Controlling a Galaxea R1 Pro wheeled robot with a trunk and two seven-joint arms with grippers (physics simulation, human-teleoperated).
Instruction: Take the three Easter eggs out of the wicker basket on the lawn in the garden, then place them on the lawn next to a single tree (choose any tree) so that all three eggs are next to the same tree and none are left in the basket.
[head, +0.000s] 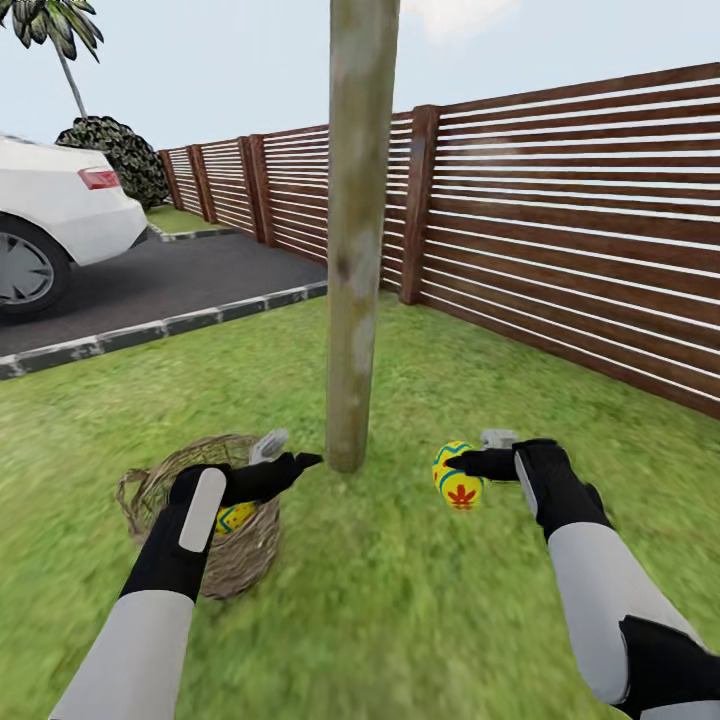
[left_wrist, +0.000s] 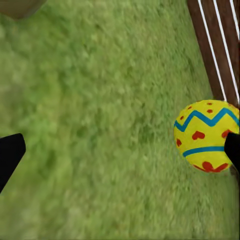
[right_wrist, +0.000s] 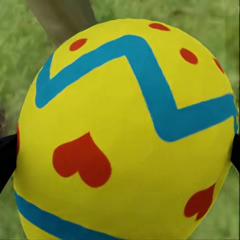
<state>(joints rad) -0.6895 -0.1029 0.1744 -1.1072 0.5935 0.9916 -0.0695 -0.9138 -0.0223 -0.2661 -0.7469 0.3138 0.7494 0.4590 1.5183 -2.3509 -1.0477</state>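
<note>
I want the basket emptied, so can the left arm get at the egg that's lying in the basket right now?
Probably yes. The left gripper hangs open just above the wicker basket, and the egg in the basket lies right under that arm with the basket's top open. The right gripper is off on the other side of the tree, holding another egg.

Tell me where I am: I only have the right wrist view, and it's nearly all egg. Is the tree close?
Observer: Yes. In the head view the right gripper holds the egg low over the lawn, just to the right of the tree at its base.
Operator: Is the egg touching the grass?
Observer: I can't tell; it's at or just above it.
Operator: What's my left gripper doing?
Observer: The left gripper is open and empty, at the basket on its tree-side rim.
Operator: Anything left in the basket?
Observer: A second egg shows inside, partly behind your left arm. I can't see a third.
</note>
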